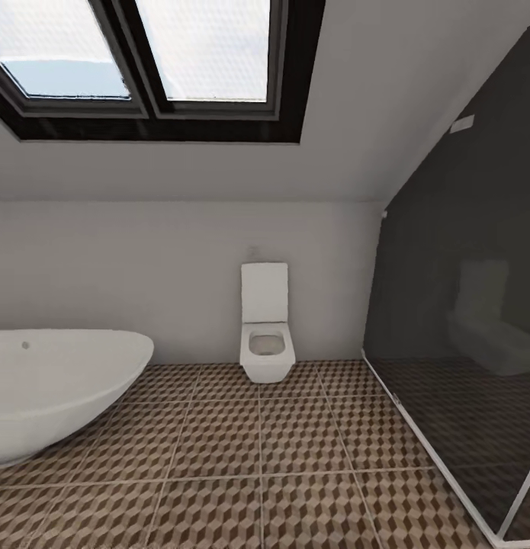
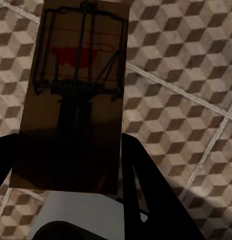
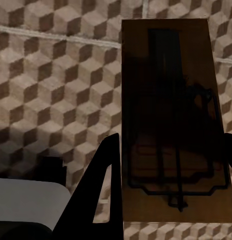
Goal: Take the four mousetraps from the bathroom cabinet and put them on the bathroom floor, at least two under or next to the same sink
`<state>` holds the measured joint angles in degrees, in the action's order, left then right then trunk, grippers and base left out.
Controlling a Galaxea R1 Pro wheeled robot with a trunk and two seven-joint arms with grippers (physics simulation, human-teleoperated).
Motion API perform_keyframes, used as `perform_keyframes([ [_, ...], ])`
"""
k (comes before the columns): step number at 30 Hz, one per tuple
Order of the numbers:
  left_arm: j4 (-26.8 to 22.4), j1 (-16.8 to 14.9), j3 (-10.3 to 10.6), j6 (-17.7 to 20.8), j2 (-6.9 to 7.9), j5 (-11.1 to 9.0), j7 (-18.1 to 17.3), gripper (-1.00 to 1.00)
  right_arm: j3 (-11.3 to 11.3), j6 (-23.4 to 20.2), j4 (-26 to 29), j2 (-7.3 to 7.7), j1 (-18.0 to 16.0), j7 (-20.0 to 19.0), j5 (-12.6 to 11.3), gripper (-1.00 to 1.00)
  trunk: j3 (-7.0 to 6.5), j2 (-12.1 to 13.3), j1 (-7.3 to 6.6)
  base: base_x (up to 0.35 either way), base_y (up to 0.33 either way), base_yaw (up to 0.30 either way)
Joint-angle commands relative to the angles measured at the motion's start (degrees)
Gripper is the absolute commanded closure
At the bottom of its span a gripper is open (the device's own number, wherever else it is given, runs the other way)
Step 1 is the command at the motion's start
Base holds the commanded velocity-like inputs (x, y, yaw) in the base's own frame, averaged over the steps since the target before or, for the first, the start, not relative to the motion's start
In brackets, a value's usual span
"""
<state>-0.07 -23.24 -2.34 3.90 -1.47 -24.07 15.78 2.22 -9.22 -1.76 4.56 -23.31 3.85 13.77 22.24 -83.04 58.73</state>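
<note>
Cube-patterned bathroom floor [image 1: 295,457] stretches ahead of us to one white toilet [image 1: 266,324], with one white bathtub [image 1: 59,381] on our left, a dark glass shower wall [image 1: 463,305] on our right and two skylight panes [image 1: 142,46] overhead. We count two mousetraps, one per wrist. Our left gripper [image 2: 66,175] is clamped on a mousetrap [image 2: 76,95] showing its red spot; our right gripper [image 3: 171,185] is clamped on the other mousetrap [image 3: 171,120], both held above the tiles.
</note>
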Motion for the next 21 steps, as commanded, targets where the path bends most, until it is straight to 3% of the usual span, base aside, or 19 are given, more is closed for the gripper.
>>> perform_keyframes([
  [1,0.0,-0.1,-0.2,0.2,-0.02,0.3,0.2,1.0,0.2,-0.1,-0.1,0.01,-0.1,0.1,0.5,1.0,0.06,0.0,0.0,0.0,0.0,0.3],
  [21,0.0,-0.1,-0.2,0.2,-0.02,0.3,0.2,1.0,0.2,-0.1,-0.1,0.01,-0.1,0.1,0.5,1.0,0.06,0.0,0.0,0.0,0.0,0.3],
])
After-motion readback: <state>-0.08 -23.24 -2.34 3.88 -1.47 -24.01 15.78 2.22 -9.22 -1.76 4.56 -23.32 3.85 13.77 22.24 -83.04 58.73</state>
